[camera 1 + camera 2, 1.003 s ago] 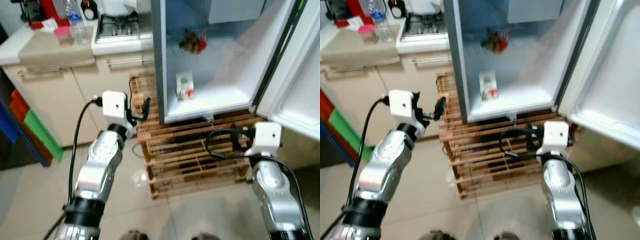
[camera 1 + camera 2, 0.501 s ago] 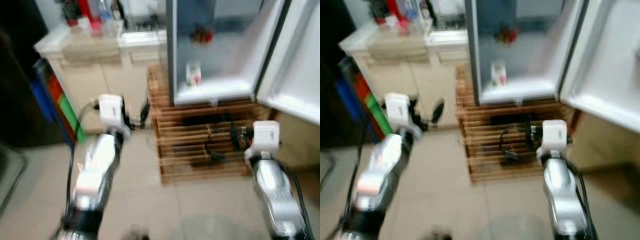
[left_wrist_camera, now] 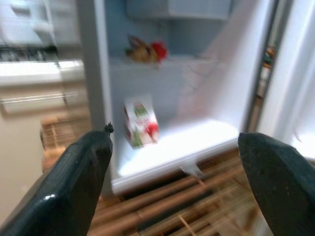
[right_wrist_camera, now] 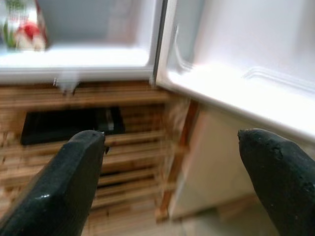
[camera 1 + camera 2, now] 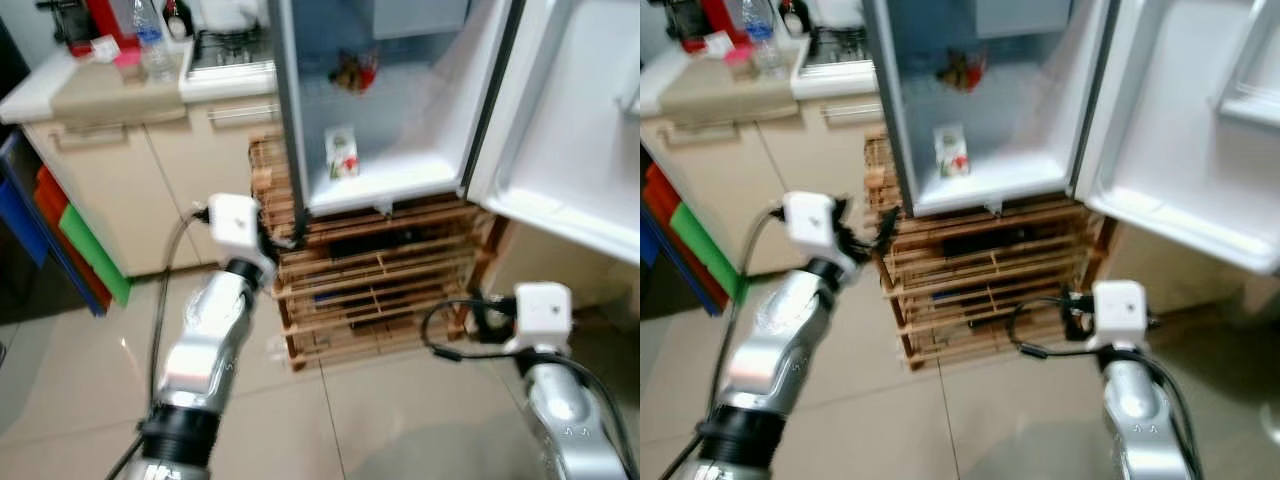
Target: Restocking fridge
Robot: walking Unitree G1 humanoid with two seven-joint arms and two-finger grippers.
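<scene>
The fridge [image 5: 385,190] stands open on a stack of wooden pallets [image 5: 375,285], its door [image 5: 575,130] swung out to the right. A small carton [image 5: 341,153] with green and red print stands on the fridge floor. Red and brown fruit [image 5: 352,72] lies on the shelf above it. My left gripper [image 3: 173,135] is open and empty, held up near the fridge's left edge and pointing at the carton [image 3: 140,122]. My right gripper [image 4: 170,135] is open and empty, low in front of the pallets below the door.
A beige counter [image 5: 110,95] with cabinets runs along the left, carrying a water bottle [image 5: 152,45], red items and a stove [image 5: 225,50]. Blue, red and green bins [image 5: 60,235] stand on the floor beside it. Tiled floor [image 5: 380,420] lies before the pallets.
The camera swung and blurred half a second ago, then settled; the fridge now sits further left in view. The right arm shows lower. Both grippers stay open and empty.
</scene>
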